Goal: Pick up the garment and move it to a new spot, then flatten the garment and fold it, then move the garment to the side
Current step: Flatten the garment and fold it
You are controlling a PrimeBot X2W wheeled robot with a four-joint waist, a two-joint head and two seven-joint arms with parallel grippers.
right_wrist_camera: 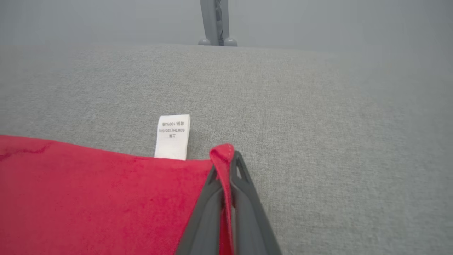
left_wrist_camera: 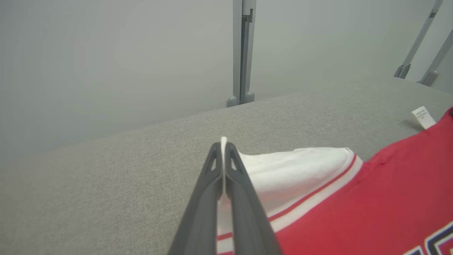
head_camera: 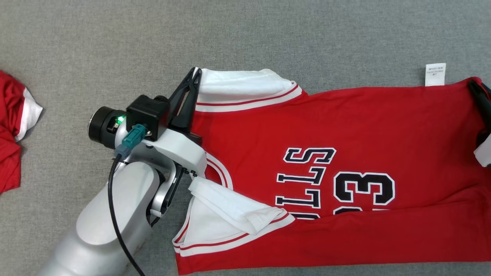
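Two grippers grasp the red jersey (head_camera: pixel 326 122), which I see spread flat on the grey fabric surface (head_camera: pixel 245 34). My left gripper (left_wrist_camera: pixel 223 147) is clenched on the edge of a white sleeve (left_wrist_camera: pixel 283 170), with a sliver of white poking out past its fingertips. My right gripper (right_wrist_camera: pixel 229 157) is clamped on a red hem corner (right_wrist_camera: pixel 221 152), which folds over its tips. Just left of those tips lies the small white tag (right_wrist_camera: pixel 172 136). A second red garment (head_camera: pixel 11 130) lies well apart, beyond the left arm.
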